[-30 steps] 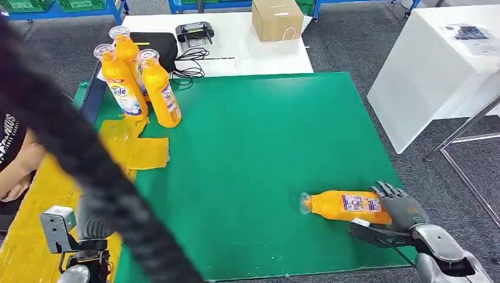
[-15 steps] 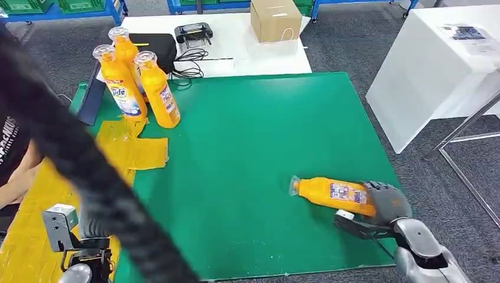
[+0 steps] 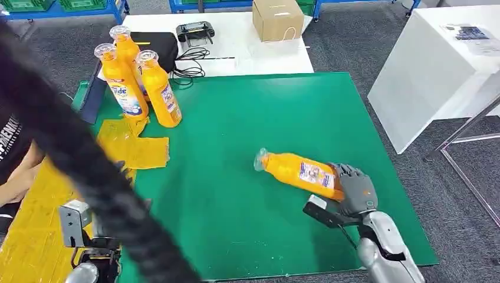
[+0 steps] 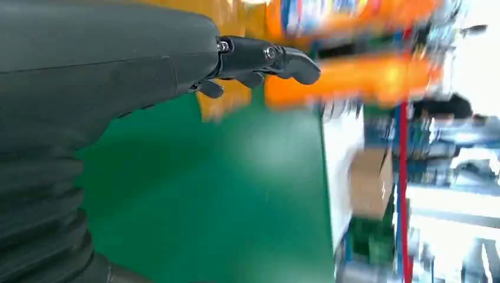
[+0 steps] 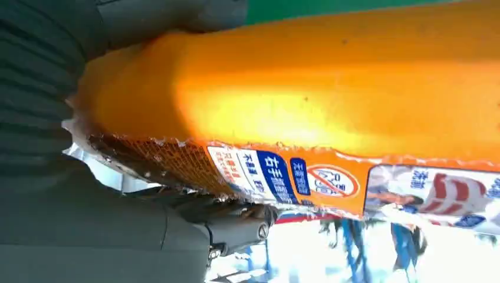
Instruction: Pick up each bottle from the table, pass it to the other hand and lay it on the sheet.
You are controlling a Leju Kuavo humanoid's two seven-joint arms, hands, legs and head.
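My right hand (image 3: 355,190) grips the base end of an orange bottle (image 3: 295,170), which lies on its side with its clear cap pointing left over the green mat (image 3: 247,112). In the right wrist view the bottle (image 5: 330,100) sits close against the hand, and dark fingers (image 5: 227,227) wrap under its label. My left hand (image 4: 259,59) holds nothing, fingers stretched out above the mat. Its wrist (image 3: 88,247) is at the near left corner. Three more orange bottles (image 3: 154,88) stand upright at the far left. The yellow sheet (image 3: 138,152) lies along the mat's left side.
A thick black cable (image 3: 71,153) crosses the left of the head view. A person's arm (image 3: 17,168) is at the left edge. Behind the mat are a cardboard box (image 3: 276,19), a black device (image 3: 194,30) and cables. A white table (image 3: 436,65) stands to the right.
My right hand has closed on the bottle and carried it left and away from the mat's near right corner. The left wrist has shifted slightly right.
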